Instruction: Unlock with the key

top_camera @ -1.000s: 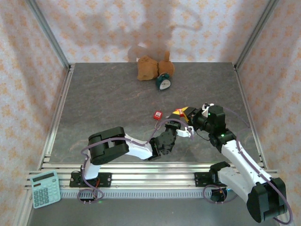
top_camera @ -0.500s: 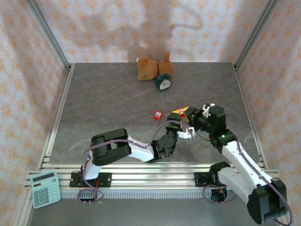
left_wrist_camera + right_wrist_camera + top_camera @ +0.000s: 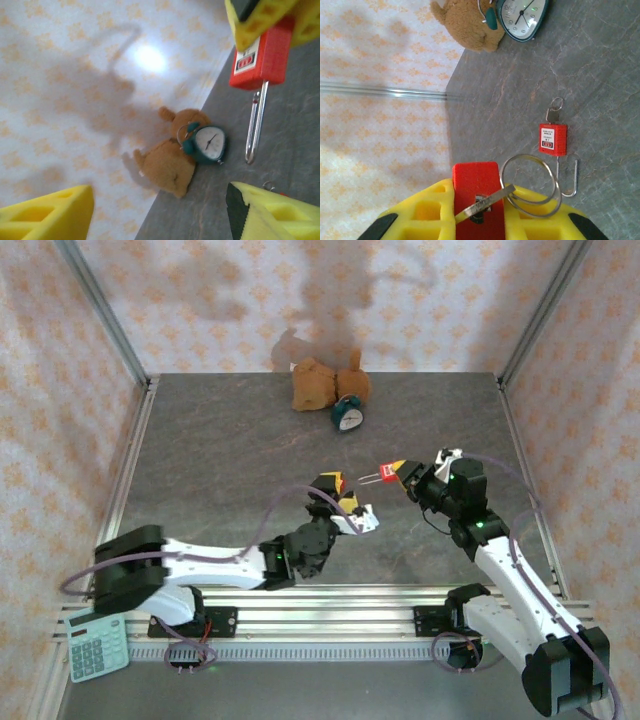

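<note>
My right gripper (image 3: 398,474) is shut on a red padlock (image 3: 386,476), held above the table with its metal shackle (image 3: 255,125) pointing left. In the right wrist view the padlock's (image 3: 475,177) underside faces the camera between the yellow fingers (image 3: 530,210). The key (image 3: 490,199), a thin metal sliver, sits in its keyhole with a wire ring (image 3: 527,156) hanging from it. My left gripper (image 3: 338,494) stands open to the left of the padlock. Nothing lies between its yellow fingers (image 3: 275,212).
A second red padlock (image 3: 552,140) lies flat on the grey table (image 3: 220,460) below, with its own small key. A brown plush toy (image 3: 315,385) and a teal alarm clock (image 3: 347,416) sit at the back wall. A calculator (image 3: 97,640) rests at the near left corner.
My left gripper has opened, let go of the key at the padlock, and drawn back to the left. The right gripper still holds the padlock, shifted slightly up.
</note>
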Available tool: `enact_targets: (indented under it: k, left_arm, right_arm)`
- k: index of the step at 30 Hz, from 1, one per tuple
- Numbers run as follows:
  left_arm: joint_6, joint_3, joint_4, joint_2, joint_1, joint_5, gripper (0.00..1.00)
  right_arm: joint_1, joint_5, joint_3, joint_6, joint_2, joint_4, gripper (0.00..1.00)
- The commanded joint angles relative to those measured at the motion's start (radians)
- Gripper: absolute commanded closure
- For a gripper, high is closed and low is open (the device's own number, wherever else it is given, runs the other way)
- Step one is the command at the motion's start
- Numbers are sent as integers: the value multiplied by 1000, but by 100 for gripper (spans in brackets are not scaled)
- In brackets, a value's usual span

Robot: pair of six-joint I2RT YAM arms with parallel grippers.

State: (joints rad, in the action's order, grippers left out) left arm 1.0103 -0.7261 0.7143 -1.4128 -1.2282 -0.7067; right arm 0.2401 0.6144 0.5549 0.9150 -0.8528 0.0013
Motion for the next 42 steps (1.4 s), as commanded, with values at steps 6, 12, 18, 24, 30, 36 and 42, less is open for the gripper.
enact_targets:
  k: [6,12,18,24,30,36,42]
  left_arm:
    - [-634,-197,-730,176,197,674,27]
    - [-790,-330,-783,72,302,928,21]
    - [-872,-382,-759,5,370,1067,18]
    - [-891,-286,-631,52,372,968,40]
    - [-862,-209,-453,92,384,621,48]
    - [-842,-377,-573,-69,385,507,46]
    - [-797,-466,-601,-180,385,497,44]
  right_arm:
    - [-4,65,12,-193,28,122,85]
    - [11,81,-22,-238,41,179,85]
    - [16,79,-21,-254,70,163,86]
    - [16,75,-18,-248,69,142,86]
    - [23,102,-29,-224,64,158,86]
    - [50,125,-39,-217,65,158,86]
    - [63,134,-36,-217,74,136,86]
